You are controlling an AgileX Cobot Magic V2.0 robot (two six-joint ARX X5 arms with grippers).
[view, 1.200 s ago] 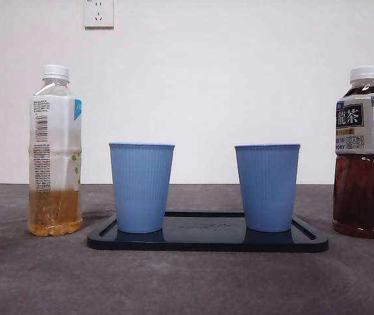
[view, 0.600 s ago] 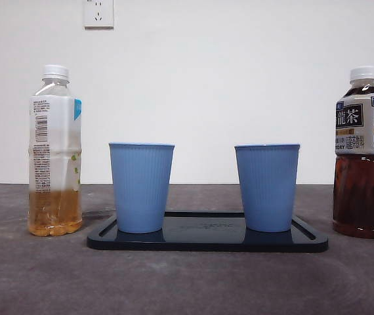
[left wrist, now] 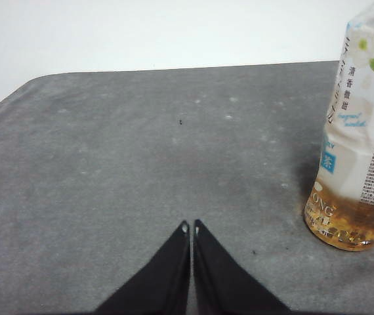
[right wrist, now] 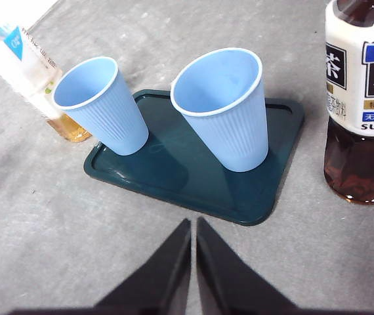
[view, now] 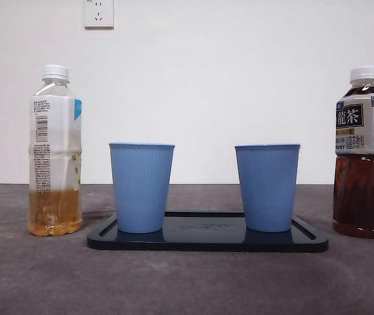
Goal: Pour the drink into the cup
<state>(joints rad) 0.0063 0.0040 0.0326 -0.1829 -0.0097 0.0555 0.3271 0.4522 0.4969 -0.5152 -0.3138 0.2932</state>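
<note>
Two blue cups (view: 141, 187) (view: 266, 187) stand on the dark tray (view: 207, 241), between a pale tea bottle (view: 55, 154) and a dark tea bottle (view: 362, 157). The left gripper (left wrist: 191, 228) and right gripper (right wrist: 192, 223) hover over the bench (view: 187, 282), fingers together.

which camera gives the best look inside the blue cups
The right wrist view: it looks down into both blue cups, and what shows of their insides is bare. The front view shows only their ribbed sides on the tray. The left wrist view misses them.
</note>
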